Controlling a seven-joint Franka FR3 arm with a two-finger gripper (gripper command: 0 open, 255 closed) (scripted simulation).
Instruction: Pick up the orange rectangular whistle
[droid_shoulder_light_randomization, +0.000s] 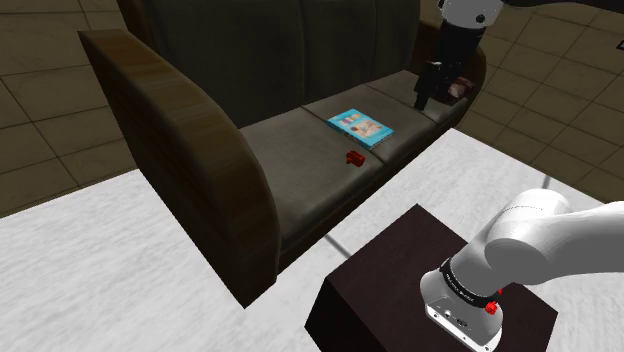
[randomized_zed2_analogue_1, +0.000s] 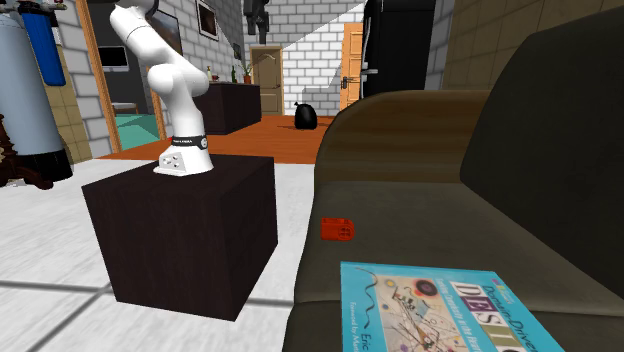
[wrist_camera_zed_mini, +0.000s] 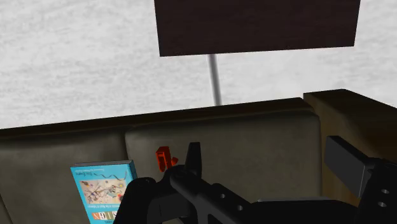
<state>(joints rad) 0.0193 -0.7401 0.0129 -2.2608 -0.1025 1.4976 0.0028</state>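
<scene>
Sofa (droid_shoulder_light_randomization: 200, 150): dark, with a wood-sided armrest at the shoulder view's left; its seat runs up and to the right.
Whistle (droid_shoulder_light_randomization: 352, 158): a small orange-red block lying on the seat cushion, close to the front edge. It is near the book but not touching it.
Book (droid_shoulder_light_randomization: 360, 127): cyan cover, flat on the same seat, a little further back than the whistle.
My claw (droid_shoulder_light_randomization: 422, 98): high up toward the whistle's end of the sofa, well apart from the whistle. The fingers stand wide apart and grip nothing.
At the sofa's far end: a pale pinkish shape, possibly a cushion; I cannot tell.
Stand (droid_shoulder_light_randomization: 400, 270): a dark box on the white floor at the lower right, carrying my arm (droid_shoulder_light_randomization: 540, 240).
</scene>
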